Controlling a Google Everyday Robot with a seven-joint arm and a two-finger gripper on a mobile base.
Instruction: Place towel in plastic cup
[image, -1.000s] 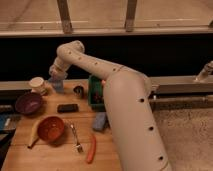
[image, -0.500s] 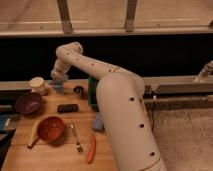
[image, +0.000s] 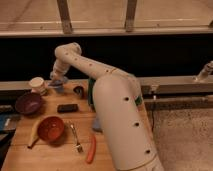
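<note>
The plastic cup (image: 37, 85) is pale and stands upright at the table's back left. A small blue towel (image: 59, 83) hangs from my gripper just right of the cup. My gripper (image: 56, 78) is at the end of the white arm, directly over the towel and touching or nearly touching it. It is a short way right of the cup. The arm's wrist hides part of the towel.
On the wooden table (image: 55, 155) are a purple bowl (image: 28, 103), a red bowl (image: 50, 128), a black block (image: 67, 107), a fork (image: 76, 137), an orange-red stick-like item (image: 91, 149) and a small dark round object (image: 78, 91). My arm's body (image: 120, 120) covers the right side.
The arm has shifted slightly and the gripper has settled a little lower with the blue towel. The cup and other objects have not moved.
</note>
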